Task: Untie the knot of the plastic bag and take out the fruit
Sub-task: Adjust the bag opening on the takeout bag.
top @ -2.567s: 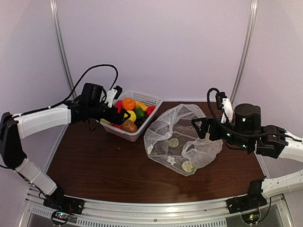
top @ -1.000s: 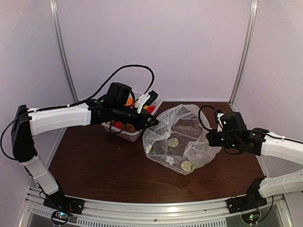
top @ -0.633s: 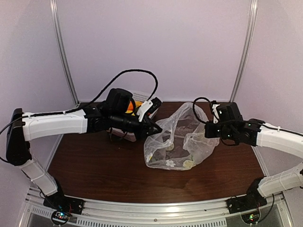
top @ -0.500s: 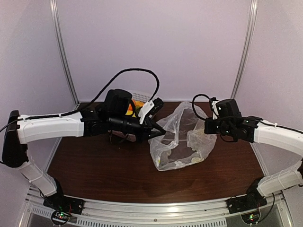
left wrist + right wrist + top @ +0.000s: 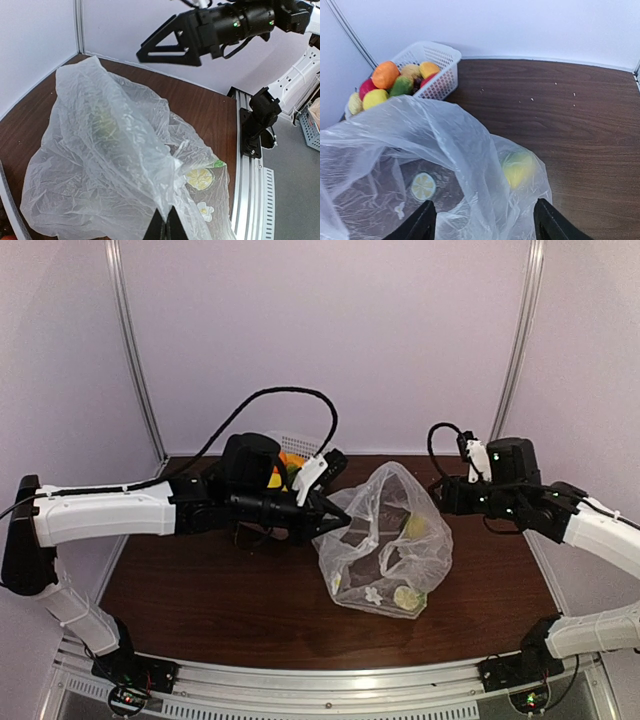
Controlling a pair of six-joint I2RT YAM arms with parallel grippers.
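Note:
The plastic bag point(image 5: 385, 545) sags on the table, clear film printed with lime slices and flowers. My left gripper point(image 5: 338, 518) is shut on a fold of its film at the bag's upper left; the left wrist view shows the closed tips point(image 5: 165, 227) pinching the bag point(image 5: 110, 160). My right gripper point(image 5: 445, 496) hangs open just right of the bag top, touching nothing; in its own view the gripper point(image 5: 485, 225) stands wide over the bag point(image 5: 445, 150). No fruit lies inside the bag point(image 5: 415, 527). No knot shows.
A white lattice basket point(image 5: 440, 49) holding several fruits, among them an orange one point(image 5: 385, 74), stands at the back left, largely hidden behind my left arm in the top view point(image 5: 305, 443). Walls close the table at the back and sides.
My right gripper has opened, let go of the bag and drawn back to the right. The bag has slumped down onto the table. My left gripper still grips the film.

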